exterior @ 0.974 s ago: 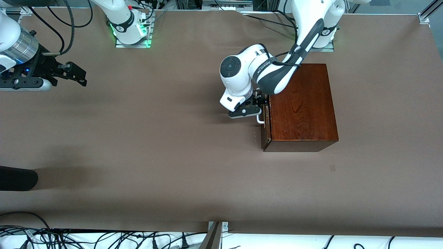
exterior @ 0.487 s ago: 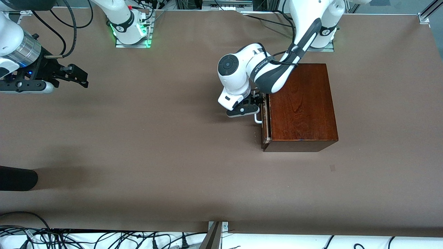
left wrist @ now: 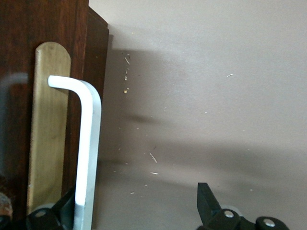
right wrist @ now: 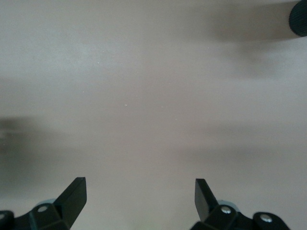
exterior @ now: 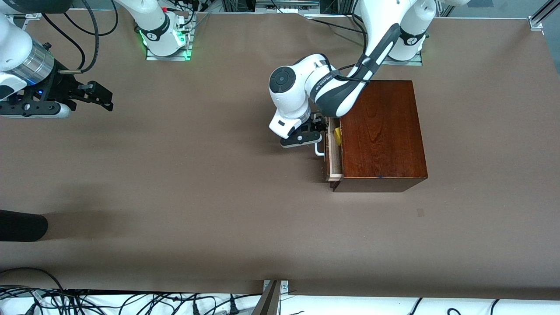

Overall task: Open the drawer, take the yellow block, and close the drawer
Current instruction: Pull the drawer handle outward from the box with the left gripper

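Note:
The dark-brown wooden box [exterior: 383, 131] stands toward the left arm's end of the table. Its drawer [exterior: 333, 162] is pulled out a little, showing the pale-wood tray. A corner of the yellow block [exterior: 337, 136] shows inside the drawer. My left gripper [exterior: 323, 129] is open at the drawer front, with one finger [left wrist: 67, 207] hooked by the white loop handle [exterior: 319, 149]. The handle [left wrist: 88, 143] and the dark drawer front [left wrist: 19, 57] fill one side of the left wrist view, where the left gripper [left wrist: 136, 203] shows wide apart. My right gripper [exterior: 103, 98] waits open over bare table, also in its wrist view [right wrist: 139, 189].
A black rounded object [exterior: 22, 225] lies at the table edge toward the right arm's end, nearer the front camera. Brown table surface [exterior: 197, 175] spreads between the two arms. Cables hang along the front edge.
The drawer has slid out of the box toward the right arm's end, uncovering the yellow block. My left gripper moved the same way with the handle. The right gripper barely shifted.

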